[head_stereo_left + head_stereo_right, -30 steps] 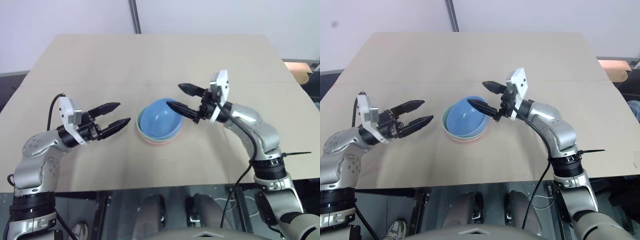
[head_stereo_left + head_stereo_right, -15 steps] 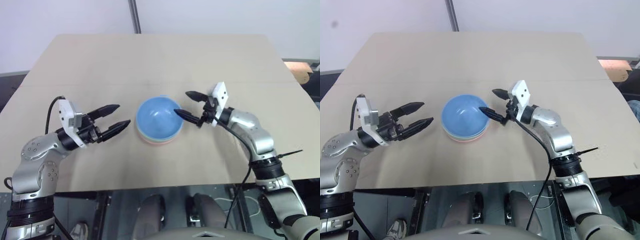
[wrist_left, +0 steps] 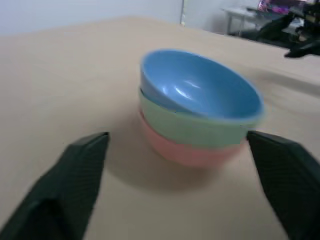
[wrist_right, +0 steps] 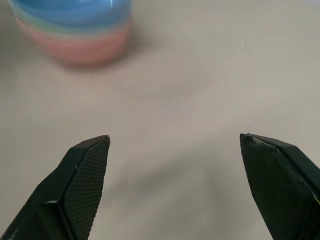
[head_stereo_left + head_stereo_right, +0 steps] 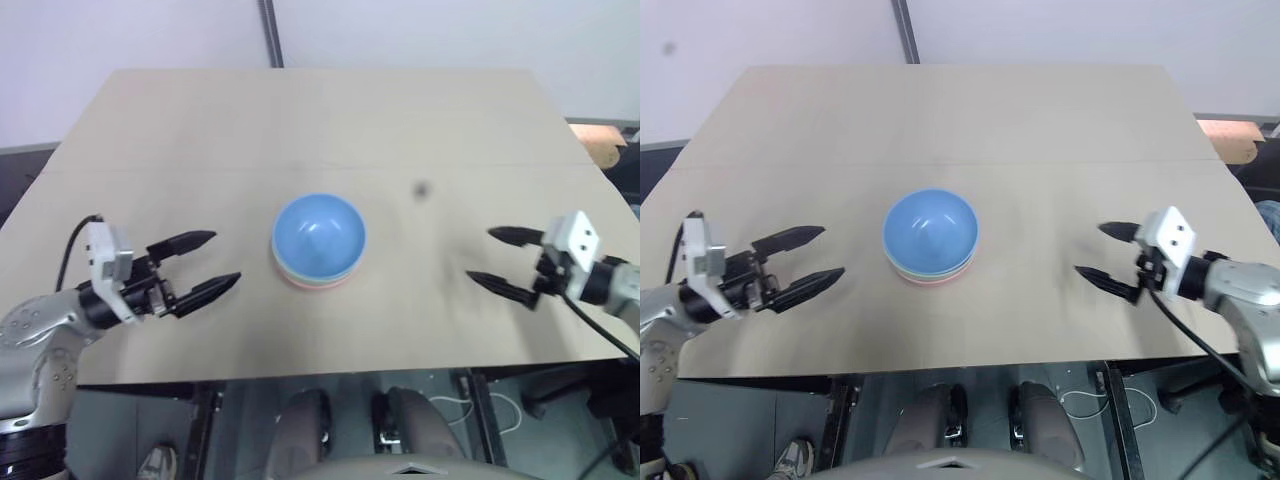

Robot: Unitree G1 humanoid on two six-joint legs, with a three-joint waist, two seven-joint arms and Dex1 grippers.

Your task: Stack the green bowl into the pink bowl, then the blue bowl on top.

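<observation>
Left wrist view: blue bowl (image 3: 200, 87) nested atop green bowl (image 3: 190, 127), pink bowl (image 3: 187, 152); both grippers gape empty.

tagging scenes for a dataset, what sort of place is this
Probably a robotics lab or test room. A plain tan table stands against a bare white wall and holds nothing but a stack of three plastic bowls, the blue bowl on top; desks with equipment stand behind.

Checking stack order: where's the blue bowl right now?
In the head views the blue bowl sits mid-table, topmost of the stack, nested in the green bowl above the pink bowl, between both open grippers.
</observation>
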